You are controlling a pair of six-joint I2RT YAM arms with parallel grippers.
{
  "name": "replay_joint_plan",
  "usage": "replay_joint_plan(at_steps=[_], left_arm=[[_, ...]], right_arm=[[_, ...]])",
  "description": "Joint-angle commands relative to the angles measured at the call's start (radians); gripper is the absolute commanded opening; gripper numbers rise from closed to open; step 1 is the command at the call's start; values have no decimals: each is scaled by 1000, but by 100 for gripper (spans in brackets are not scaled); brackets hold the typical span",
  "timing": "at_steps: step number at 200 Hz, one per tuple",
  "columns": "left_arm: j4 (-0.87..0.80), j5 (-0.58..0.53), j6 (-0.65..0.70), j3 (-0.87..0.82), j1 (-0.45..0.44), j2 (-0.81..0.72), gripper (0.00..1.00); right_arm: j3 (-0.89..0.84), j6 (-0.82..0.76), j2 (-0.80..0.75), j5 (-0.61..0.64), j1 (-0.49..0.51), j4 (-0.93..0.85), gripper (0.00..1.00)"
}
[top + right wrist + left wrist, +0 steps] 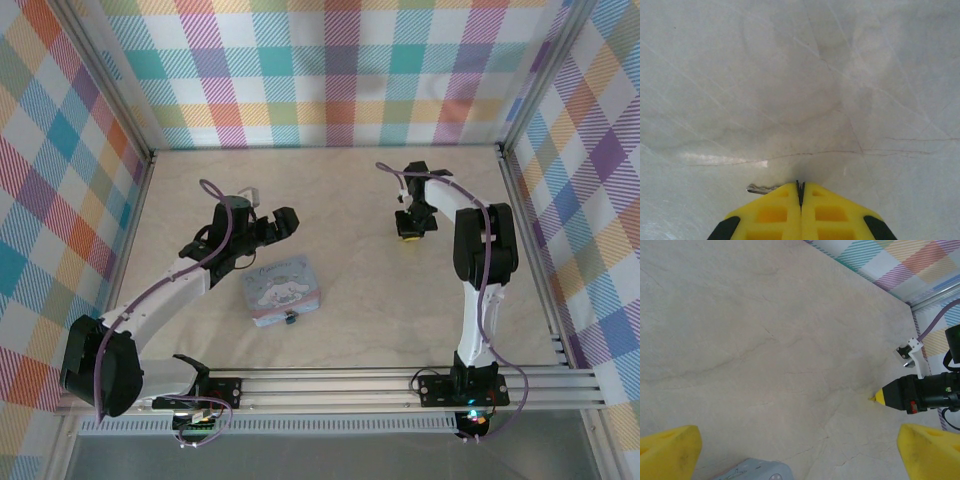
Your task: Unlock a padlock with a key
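My right gripper (800, 189) is shut, its yellow fingertips pressed down on the marble table. A thin dark edge of the key is pinched between them, and the key's silver blade (760, 189) sticks out to the left under the left finger. From above, the right gripper (408, 235) stands at the back right. The tiny dark-blue padlock (289, 319) hangs at the front edge of a pale blue cartoon tin (283, 290) near the table's middle. My left gripper (255, 235) hovers open just behind the tin, its yellow fingers (670, 452) wide apart with nothing between them.
The tin's corner (752, 471) shows at the bottom of the left wrist view, and the right gripper (876, 398) touches the table on that view's right. Checked walls (340, 70) enclose the table on three sides. An aluminium rail (400, 385) runs along the near edge.
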Motion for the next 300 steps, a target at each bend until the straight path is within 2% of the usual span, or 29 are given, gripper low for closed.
replay_joint_plan(at_steps=[1, 47, 85, 106, 138, 166, 213, 256, 300], left_arm=[[-7, -3, -18, 28, -19, -32, 100], [26, 6, -78, 18, -29, -50, 100], [38, 14, -194, 23, -32, -54, 100], [37, 16, -284, 27, -33, -46, 100], [27, 22, -465, 40, -43, -22, 97], [-11, 34, -648, 73, -59, 17, 98], [24, 61, -867, 128, -111, 97, 97], [-7, 139, -1059, 228, -158, 215, 91], [-4, 164, -1161, 288, -190, 287, 79]], right_arm=[[-37, 35, -71, -56, 7, 14, 0], [-127, 108, -201, -195, 7, 132, 0], [-280, 179, -376, -261, 12, 355, 0], [-366, 187, -478, -202, 44, 479, 0], [-472, 135, -603, -38, 137, 641, 0], [-537, 37, -674, 127, 245, 762, 0], [-622, -177, -750, 313, 414, 975, 0], [-689, -274, -779, 354, 493, 1121, 0], [-752, -309, -801, 348, 541, 1211, 0]])
